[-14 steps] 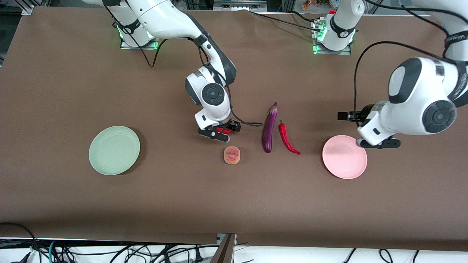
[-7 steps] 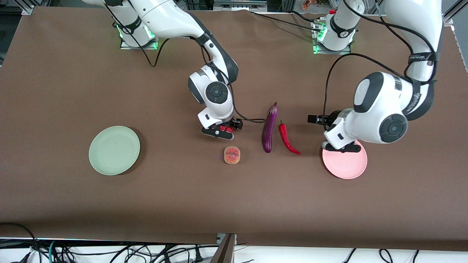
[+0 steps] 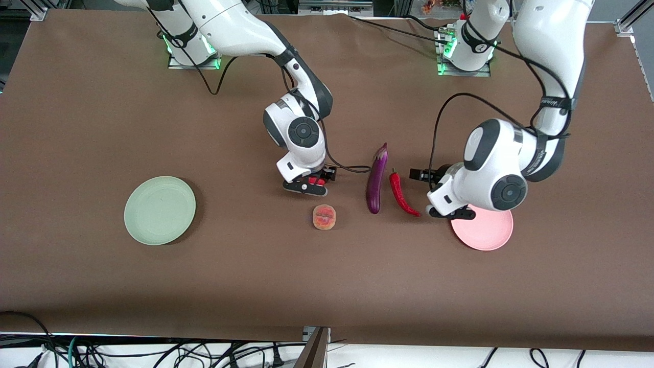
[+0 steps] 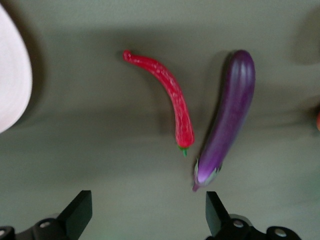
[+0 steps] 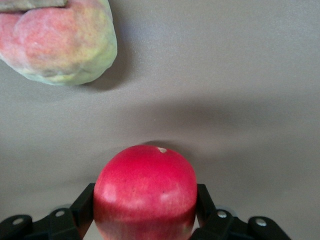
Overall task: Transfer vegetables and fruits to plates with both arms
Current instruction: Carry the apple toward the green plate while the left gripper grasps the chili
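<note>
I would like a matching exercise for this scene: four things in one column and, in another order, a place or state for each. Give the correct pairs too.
Things
1. pomegranate
2. peach
3. chili pepper
4. green plate

Places or states
A. lying between the eggplant and the pink plate
B. between the fingers of the right gripper
C. toward the right arm's end, nothing on it
D. on the table, nearer the front camera than the right gripper

Pairs: 1-B, 2-D, 3-A, 4-C

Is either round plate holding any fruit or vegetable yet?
No: the pale green round plate and the pink round plate both show bare surfaces.
</note>
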`<state>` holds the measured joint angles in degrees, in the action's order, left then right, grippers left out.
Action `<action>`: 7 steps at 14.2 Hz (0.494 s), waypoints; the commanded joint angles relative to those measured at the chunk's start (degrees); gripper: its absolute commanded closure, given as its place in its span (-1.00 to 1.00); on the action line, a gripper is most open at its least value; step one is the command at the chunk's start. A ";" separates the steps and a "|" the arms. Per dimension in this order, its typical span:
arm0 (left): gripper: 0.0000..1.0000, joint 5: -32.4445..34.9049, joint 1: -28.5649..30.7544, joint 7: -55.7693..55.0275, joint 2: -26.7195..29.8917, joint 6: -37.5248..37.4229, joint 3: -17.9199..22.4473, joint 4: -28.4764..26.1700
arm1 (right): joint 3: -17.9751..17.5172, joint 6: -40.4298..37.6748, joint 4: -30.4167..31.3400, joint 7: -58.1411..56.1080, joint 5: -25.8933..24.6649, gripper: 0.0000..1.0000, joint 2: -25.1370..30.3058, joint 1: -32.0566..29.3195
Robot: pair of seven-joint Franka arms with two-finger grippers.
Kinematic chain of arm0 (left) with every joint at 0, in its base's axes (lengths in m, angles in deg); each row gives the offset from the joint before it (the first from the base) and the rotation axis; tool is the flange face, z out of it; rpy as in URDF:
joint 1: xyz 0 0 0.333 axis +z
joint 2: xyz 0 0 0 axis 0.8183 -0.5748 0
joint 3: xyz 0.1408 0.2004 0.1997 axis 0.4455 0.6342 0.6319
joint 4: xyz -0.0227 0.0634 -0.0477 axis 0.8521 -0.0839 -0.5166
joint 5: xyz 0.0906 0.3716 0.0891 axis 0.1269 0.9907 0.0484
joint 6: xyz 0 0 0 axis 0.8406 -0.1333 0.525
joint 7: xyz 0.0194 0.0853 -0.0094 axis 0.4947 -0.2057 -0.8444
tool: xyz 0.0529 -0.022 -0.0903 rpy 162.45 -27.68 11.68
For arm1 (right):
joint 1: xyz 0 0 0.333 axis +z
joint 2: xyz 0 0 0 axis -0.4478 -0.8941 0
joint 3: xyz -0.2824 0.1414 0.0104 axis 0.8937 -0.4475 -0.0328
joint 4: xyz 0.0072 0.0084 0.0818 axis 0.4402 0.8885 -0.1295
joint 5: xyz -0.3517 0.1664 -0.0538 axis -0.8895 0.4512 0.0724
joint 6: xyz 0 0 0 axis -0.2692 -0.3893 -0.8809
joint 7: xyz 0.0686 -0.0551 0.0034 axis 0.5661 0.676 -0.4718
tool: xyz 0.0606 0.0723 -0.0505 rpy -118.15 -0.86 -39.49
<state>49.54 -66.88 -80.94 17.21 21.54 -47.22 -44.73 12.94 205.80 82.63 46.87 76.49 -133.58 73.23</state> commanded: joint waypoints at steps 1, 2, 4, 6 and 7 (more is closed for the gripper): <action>-1.00 -1.37 -1.73 1.14 -2.25 2.82 0.50 1.07 | 0.57 -1.72 -0.37 -1.89 -0.40 0.06 0.72 -0.39; -1.00 -1.37 -2.09 1.06 -2.95 3.26 0.50 0.98 | 0.75 -3.81 -0.46 -4.16 -0.31 0.07 1.42 -1.27; -1.00 -1.28 -2.18 1.49 -5.41 5.45 0.50 1.16 | 0.84 -10.04 -0.46 -10.13 0.21 0.07 4.84 -4.51; -1.00 -1.02 -3.93 2.02 -6.91 5.99 0.59 1.16 | 0.84 -16.98 -0.46 -17.33 0.21 0.07 8.09 -9.07; -1.00 -0.84 -4.90 2.02 -7.70 6.60 0.59 1.25 | 1.10 -20.15 -0.46 -21.63 0.30 0.07 9.41 -11.88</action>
<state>49.52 -69.45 -80.14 11.45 27.24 -47.30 -44.67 14.78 191.64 80.99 32.62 76.49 -128.63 66.65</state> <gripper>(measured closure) 0.000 0.172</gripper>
